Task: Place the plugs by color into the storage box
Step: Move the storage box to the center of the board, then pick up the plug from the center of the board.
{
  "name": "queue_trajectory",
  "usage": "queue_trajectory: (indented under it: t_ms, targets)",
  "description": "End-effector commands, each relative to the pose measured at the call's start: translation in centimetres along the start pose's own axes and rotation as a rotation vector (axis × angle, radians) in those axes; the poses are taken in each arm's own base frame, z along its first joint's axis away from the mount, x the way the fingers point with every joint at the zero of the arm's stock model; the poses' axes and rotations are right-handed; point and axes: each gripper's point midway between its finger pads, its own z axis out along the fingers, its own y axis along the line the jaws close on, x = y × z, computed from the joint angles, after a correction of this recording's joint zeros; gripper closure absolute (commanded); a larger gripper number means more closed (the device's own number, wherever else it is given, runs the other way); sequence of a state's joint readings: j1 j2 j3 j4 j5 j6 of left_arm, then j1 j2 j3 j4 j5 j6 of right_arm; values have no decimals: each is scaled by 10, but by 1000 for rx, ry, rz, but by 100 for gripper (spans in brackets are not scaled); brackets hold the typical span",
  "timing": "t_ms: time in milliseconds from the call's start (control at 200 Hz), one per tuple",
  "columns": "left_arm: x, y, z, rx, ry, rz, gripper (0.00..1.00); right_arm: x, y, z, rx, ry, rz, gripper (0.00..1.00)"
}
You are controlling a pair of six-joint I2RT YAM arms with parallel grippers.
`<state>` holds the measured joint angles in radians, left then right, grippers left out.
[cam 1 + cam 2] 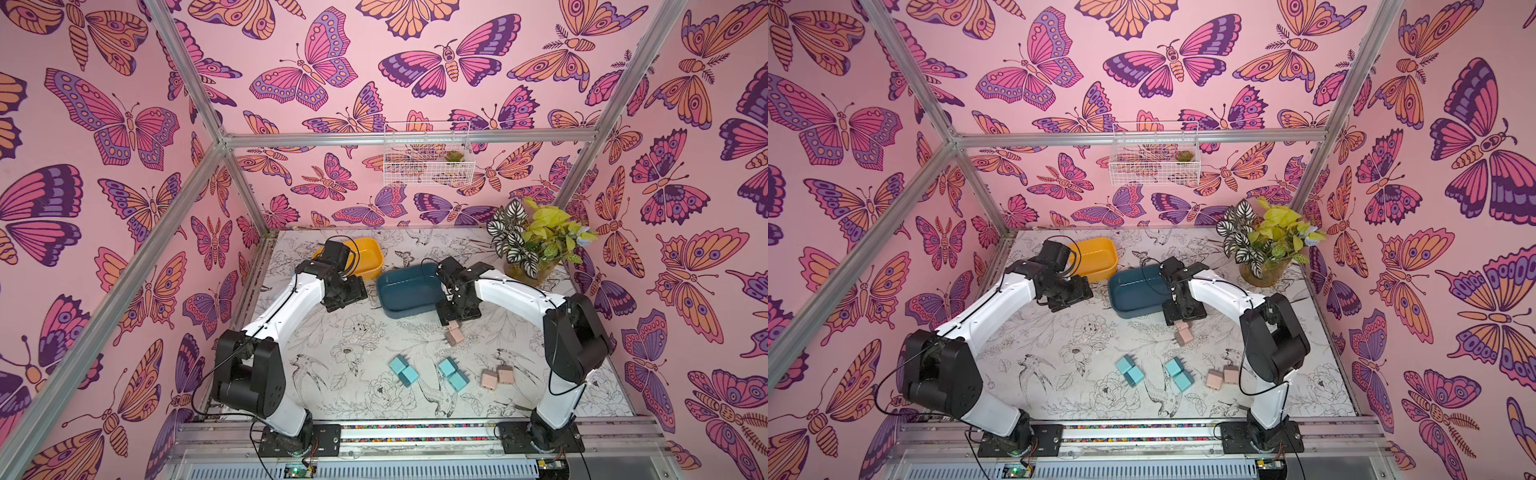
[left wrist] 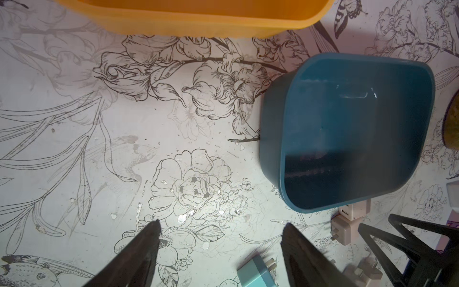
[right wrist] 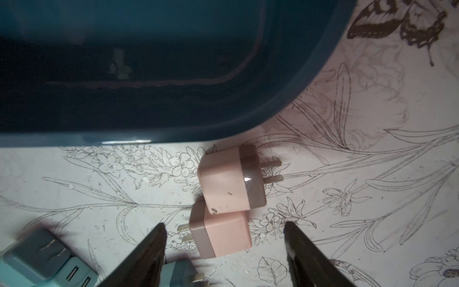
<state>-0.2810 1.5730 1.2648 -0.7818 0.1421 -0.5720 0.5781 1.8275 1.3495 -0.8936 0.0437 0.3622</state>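
**Both grippers wide, 8 plugs (image 1: 446,368) on the table (image 1: 332,332)**

Left gripper (image 2: 222,223) hangs open over bare table near the yellow tray (image 1: 371,259). Right gripper (image 3: 223,225) has its fingers spread to either side of 1 of 2 touching pink plugs (image 3: 231,181), not gripping it, just beside the blue tray (image 1: 409,313). 2 more pink plugs (image 1: 489,379) and 4 teal plugs (image 1: 399,365) lie toward the robot

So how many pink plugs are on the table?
4 pink plugs: two touching beside the dark blue tray, under the open right gripper; two side by side nearer the front edge. None seem hidden.
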Motion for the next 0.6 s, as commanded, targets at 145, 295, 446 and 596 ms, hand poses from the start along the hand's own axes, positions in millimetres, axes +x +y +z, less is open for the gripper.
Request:
queue_trajectory:
  t_ms: [145,295,446,596]
  targets:
    - [-5,-8,8,17,31,21,21,2,-8,4,43,19,-33,26]
    - [-10,-16,12,31,38,26,21,5,-10,10,53,34,-40,26]
    - [-13,-24,15,44,43,33,21,5,-11,17,61,38,-55,26]
    - [-13,-28,17,47,47,39,21,2,-12,24,65,48,-73,27]
